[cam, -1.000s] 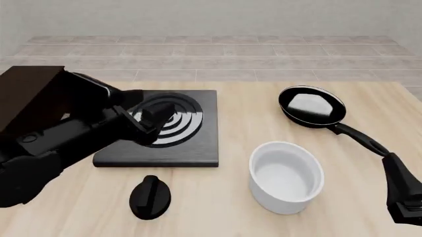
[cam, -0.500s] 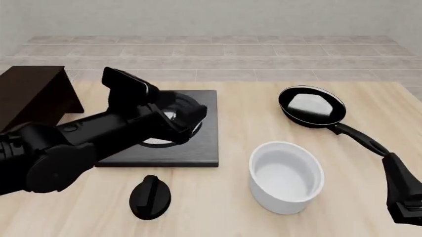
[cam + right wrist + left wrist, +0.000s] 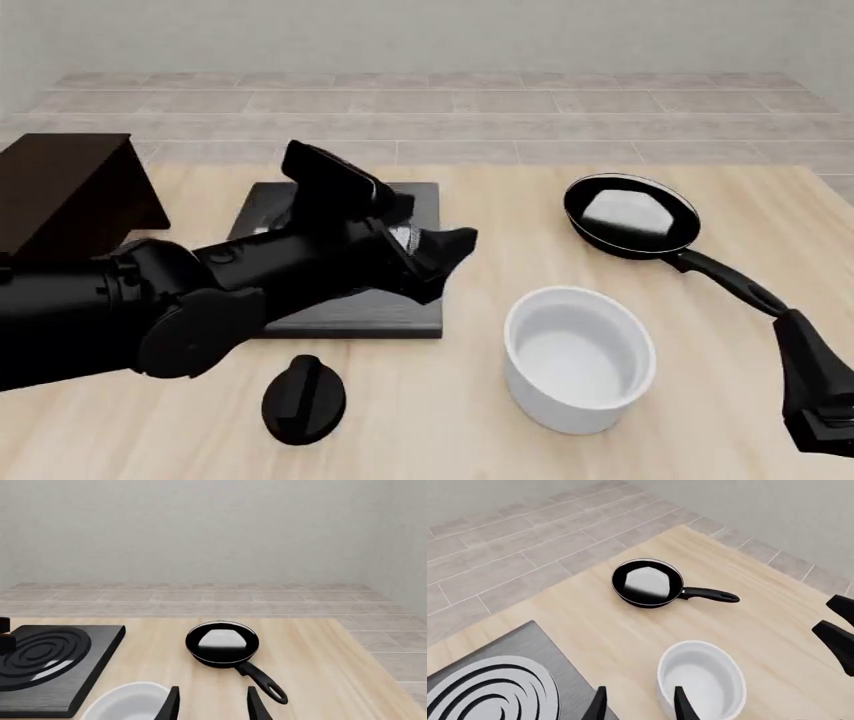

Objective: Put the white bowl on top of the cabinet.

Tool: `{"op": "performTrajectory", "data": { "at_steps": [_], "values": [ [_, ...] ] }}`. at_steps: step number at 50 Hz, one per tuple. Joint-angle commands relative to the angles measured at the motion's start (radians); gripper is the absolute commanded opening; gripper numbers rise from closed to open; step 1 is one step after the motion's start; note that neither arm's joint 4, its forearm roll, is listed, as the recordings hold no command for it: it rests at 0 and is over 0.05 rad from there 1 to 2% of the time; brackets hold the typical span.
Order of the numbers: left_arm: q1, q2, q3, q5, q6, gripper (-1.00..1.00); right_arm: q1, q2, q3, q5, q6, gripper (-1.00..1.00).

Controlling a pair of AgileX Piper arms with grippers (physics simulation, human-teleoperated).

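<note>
Nearest you in the front view, a black round knob [image 3: 304, 398] lies on the wooden table [image 3: 507, 215], just in front of the stove plate. To its right, near the table's front edge, sits the white bowl [image 3: 579, 358], upright, with nothing in it that you can see. Your right arm [image 3: 817, 390] shows at the lower right corner of that view, apart from the bowl; in the right wrist view your right gripper [image 3: 210, 705] has its two fingers spread with a clear gap and nothing between them, and the bowl's rim [image 3: 127, 700] lies just beside one fingertip.

Your left arm [image 3: 200, 290] reaches across the stove plate [image 3: 387, 310] from the left, covering most of it. Your left gripper [image 3: 434, 258] hangs over the plate's right edge, pointing at the bowl but not touching it. In the left wrist view its fingers [image 3: 684, 707] stand apart and hold nothing, with the bowl [image 3: 702, 682] just beyond their tips and the silver rings of the stove plate [image 3: 490, 690] to the side.

Farther back on the right rests the black frying pan [image 3: 630, 217], its handle pointing toward your right arm. The dark cabinet [image 3: 67, 195] stands at the far left, well apart from the bowl, with part of its flat top in view.
</note>
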Motion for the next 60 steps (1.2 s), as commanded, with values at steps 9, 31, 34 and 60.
{"op": "performTrajectory", "data": {
  "at_steps": [9, 31, 34, 60],
  "values": [
    [-0.030, 0.150, -0.087, -0.006, 0.009, 1.00, 0.000, 0.000, 0.000, 0.000, 0.000, 1.00],
    [-0.064, 0.290, -0.259, 0.086, -0.019, 1.00, 0.000, 0.000, 0.000, 0.000, 0.000, 1.00],
    [-0.072, 0.307, -0.278, 0.103, -0.026, 1.00, 0.000, 0.000, 0.000, 0.000, 0.000, 1.00],
    [-0.074, 0.465, -0.483, 0.312, -0.171, 1.00, 0.000, 0.000, 0.000, 0.000, 0.000, 1.00]
  ]
}}
